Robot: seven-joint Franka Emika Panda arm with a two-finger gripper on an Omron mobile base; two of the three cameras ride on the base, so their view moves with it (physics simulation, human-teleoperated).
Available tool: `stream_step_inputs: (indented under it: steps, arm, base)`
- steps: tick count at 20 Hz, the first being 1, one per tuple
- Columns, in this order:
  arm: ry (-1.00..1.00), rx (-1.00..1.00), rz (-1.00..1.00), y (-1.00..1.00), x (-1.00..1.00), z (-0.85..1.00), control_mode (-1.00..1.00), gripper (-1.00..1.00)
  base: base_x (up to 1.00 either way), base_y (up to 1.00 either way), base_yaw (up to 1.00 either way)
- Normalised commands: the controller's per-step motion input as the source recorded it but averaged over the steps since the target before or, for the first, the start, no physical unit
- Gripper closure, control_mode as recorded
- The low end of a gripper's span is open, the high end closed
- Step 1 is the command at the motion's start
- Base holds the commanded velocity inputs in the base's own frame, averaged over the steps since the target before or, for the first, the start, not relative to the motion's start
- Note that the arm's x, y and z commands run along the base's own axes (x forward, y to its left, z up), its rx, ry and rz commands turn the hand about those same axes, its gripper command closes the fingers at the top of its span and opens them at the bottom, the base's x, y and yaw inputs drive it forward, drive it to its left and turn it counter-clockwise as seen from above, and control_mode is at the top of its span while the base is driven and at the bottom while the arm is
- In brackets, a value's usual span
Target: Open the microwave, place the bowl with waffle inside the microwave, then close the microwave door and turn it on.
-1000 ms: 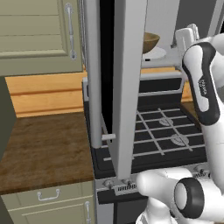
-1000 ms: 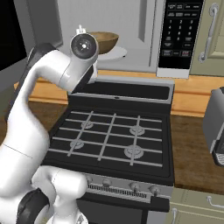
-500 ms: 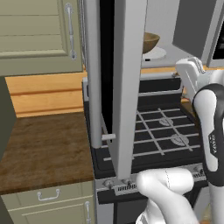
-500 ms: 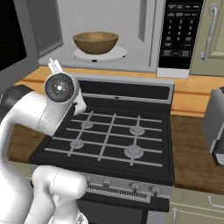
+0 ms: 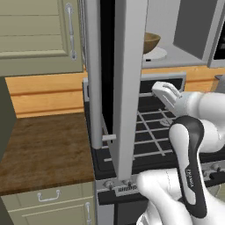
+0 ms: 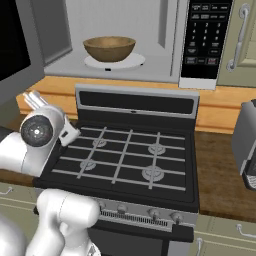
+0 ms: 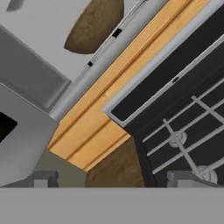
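Two of the task's four steps look done to me: the microwave (image 6: 150, 45) stands open, and the bowl (image 6: 109, 48) sits on the white turntable (image 6: 132, 61) inside its cavity, roughly centred there so it can turn freely once the oven runs. I cannot make out the waffle from where I stand; the bowl's rim hides whatever lies in it.

The microwave door (image 5: 127, 88) swings far out from the microwave toward the room, edge-on in the left base view, its handle bar facing away from the cavity. It hangs over the black gas stove (image 6: 130, 155) that sits directly below the microwave.

The gripper (image 7: 113, 177) is low, below the microwave and over the stove's left edge, well apart from the bowl. Its fingers are spread wide and nothing sits between them, which fits an arm that has no load and is free for the next job. The hand points up and back toward the microwave's lower lip and the wooden wall strip beneath it.

My guess is the door comes next: the arm must get round behind that panel and push it shut. The dark button panel (image 6: 204, 35) on the microwave's right side waits untouched.
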Motion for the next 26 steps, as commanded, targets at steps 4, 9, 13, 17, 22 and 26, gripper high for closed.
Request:
stream_step_inputs:
  steps: [4,9,13,17,22,26]
  arm:
    - [-0.15,-0.27,0.0,0.68,0.0,-0.42,-1.0,-1.0]
    - [-0.14,-0.26,0.0,0.59,0.0,-0.39,-1.0,-1.0]
    - [-0.21,-0.2,0.01,0.35,0.13,-0.42,-1.0,-1.0]
    - [-0.27,-0.09,0.0,0.05,0.49,-0.27,-1.0,-1.0]
    - [-0.28,-0.07,0.01,0.01,0.48,-0.31,-1.0,-1.0]
    - [-0.14,-0.09,0.0,0.32,0.06,-0.23,-1.0,-1.0]
  base:
    - [0.0,0.0,0.0]
    - [0.0,0.0,0.0]
    - [0.0,0.0,0.0]
    - [0.0,0.0,0.0]
    - [0.0,0.0,0.0]
    - [0.0,0.0,0.0]
